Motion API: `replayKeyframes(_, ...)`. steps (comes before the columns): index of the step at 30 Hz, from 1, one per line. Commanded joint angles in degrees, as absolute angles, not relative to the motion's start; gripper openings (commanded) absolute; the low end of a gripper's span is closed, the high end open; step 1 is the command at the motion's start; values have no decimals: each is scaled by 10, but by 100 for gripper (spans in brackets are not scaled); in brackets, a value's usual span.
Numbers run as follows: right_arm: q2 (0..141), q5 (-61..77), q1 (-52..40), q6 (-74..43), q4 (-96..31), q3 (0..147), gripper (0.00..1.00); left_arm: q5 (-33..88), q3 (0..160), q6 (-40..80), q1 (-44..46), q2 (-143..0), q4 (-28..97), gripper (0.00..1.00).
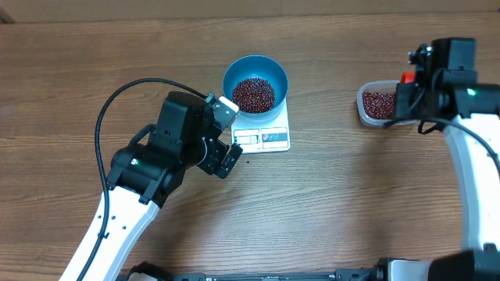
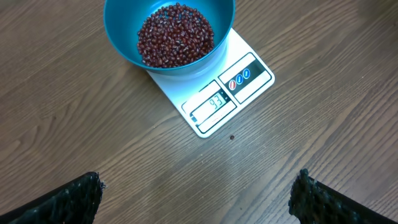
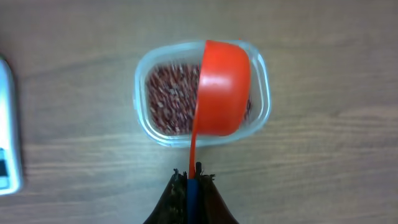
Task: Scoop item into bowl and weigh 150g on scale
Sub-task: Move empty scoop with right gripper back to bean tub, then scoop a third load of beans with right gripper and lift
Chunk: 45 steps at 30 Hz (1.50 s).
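heads up from the remote seat: the blue bowl (image 2: 118, 34) sits on the white scale (image 2: 252, 74) at the top centre of the left wrist view, with a decent heap of beans (image 2: 176, 34) in it. the display (image 2: 213, 104) looks like ninety-something to me, though it's small, so i'd say we're well short of target. the left gripper (image 2: 198, 202) is wide open and holding nothing, its fingers (image 2: 68, 199) in the bottom corners of that view, and overhead it's parked just beside the scale's front edge. that's worry one: lowering it there could nudge the scale or lean on it and the reading is junk. the right gripper (image 3: 191, 180) is clamped shut on the thin handle of the orange scoop (image 3: 221, 87), which hangs over the clear tub (image 3: 264, 118) at the right of the overhead view, well apart from the bowl. i can't tell if the scoop is loaded from this angle. worry two: the carry across open table (image 1: 344, 195). a skinny handle can roll in the pinch and dump beans, and there's already a stray bean (image 2: 232, 137) just below the scale. worry three: a heaped scoop overshoots, and clipping the bowl rim could shove it off the scale.
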<state>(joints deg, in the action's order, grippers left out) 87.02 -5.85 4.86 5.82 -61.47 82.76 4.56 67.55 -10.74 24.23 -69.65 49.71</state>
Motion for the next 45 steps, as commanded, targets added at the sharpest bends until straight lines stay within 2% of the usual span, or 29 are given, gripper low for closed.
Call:
replayKeyframes(1,916,-107,50,58,-619,836,4,56,689,-116,239,-691,495,100)
replayKeyframes(21,1041,-212,13,83,-592,836,4,56,689,-116,239,-691,495,100)
replayKeyframes(31,1066,-207,-23,123,-592,835,4,56,689,-116,239,-691,495,100)
replayKeyframes(45,1070,0,10,125,-586,837,4,56,689,-116,239,-691,495,100)
